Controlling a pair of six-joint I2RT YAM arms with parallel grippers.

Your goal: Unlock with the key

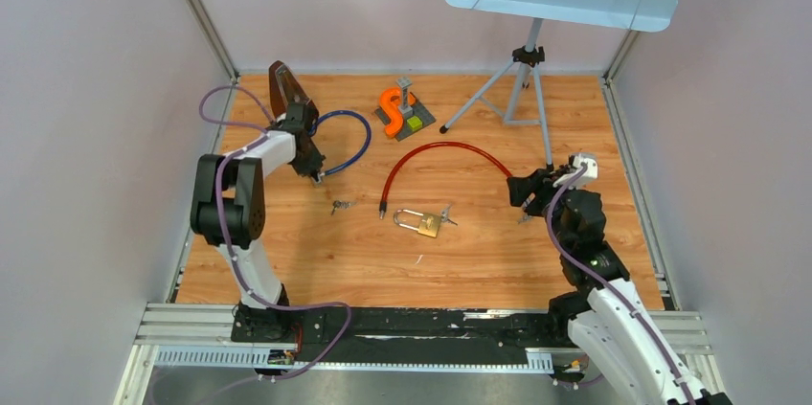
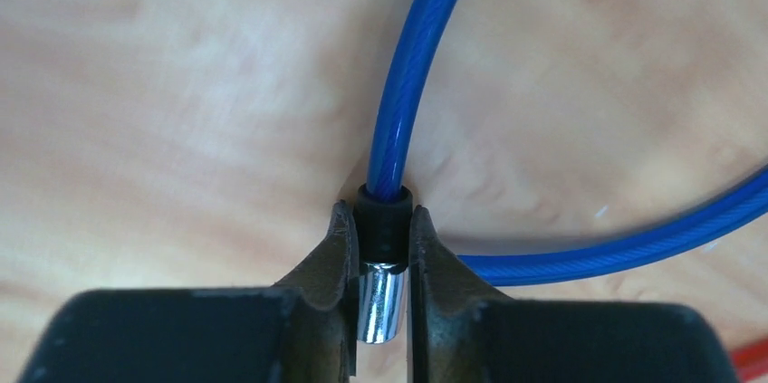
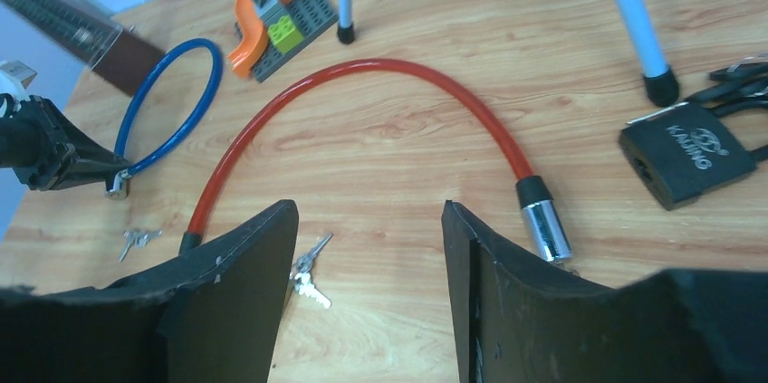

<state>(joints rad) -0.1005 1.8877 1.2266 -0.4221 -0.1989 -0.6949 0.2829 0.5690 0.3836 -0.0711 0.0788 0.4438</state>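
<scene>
My left gripper (image 2: 382, 220) is shut on the end of the blue cable (image 2: 398, 102), its jaws pressing the black collar with the chrome pin (image 2: 379, 306) between them. From above, this left gripper (image 1: 314, 173) sits at the blue cable's (image 1: 349, 142) near end. A brass padlock (image 1: 428, 224) lies mid-table with a bunch of keys (image 1: 446, 216) beside it. Those keys (image 3: 308, 274) show by my right gripper's left finger. My right gripper (image 3: 367, 211) hangs open over bare wood, holding nothing. A second small key set (image 1: 340, 205) lies left of the red cable (image 1: 450, 148).
The red cable's chrome end (image 3: 548, 229) lies just beside my right finger. A black padlock (image 3: 688, 152) rests to its right. A tripod (image 1: 522, 79) with a blue perforated plate stands at the back right. An orange hook on a grey block plate (image 1: 402, 113) is at the back centre.
</scene>
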